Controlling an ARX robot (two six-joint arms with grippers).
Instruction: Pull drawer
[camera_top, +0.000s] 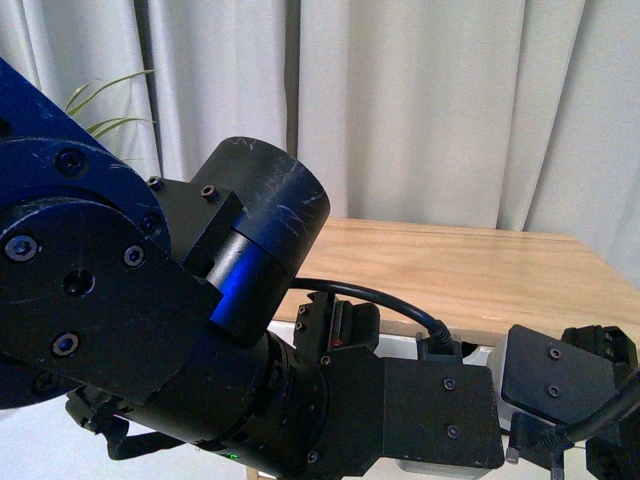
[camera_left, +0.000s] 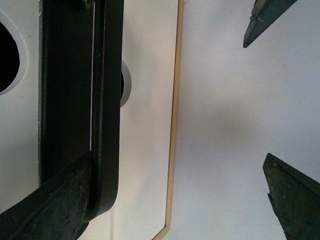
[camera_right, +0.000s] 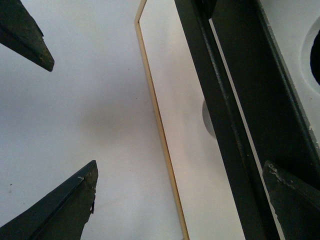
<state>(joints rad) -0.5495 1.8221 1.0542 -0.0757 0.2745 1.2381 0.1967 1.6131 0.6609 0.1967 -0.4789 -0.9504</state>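
The drawer's white front (camera_left: 147, 150) fills much of the left wrist view, with its black bar handle (camera_left: 107, 100) running lengthwise. My left gripper (camera_left: 170, 205) is open; one of its fingers (camera_left: 45, 210) lies right against the handle and the other stands far off over plain white. In the right wrist view the same drawer front (camera_right: 192, 150) and handle (camera_right: 220, 130) show. My right gripper (camera_right: 175, 205) is open too, with the bar passing just inside one of its fingers (camera_right: 295, 200). A thin light wood edge (camera_right: 160, 130) bounds the front.
In the front view my left arm (camera_top: 150, 320) blocks most of the scene, and the right arm (camera_top: 560, 385) sits low at the right. The light wood cabinet top (camera_top: 460, 270) lies behind them, with grey curtains (camera_top: 420, 100) and a plant (camera_top: 100, 110) beyond.
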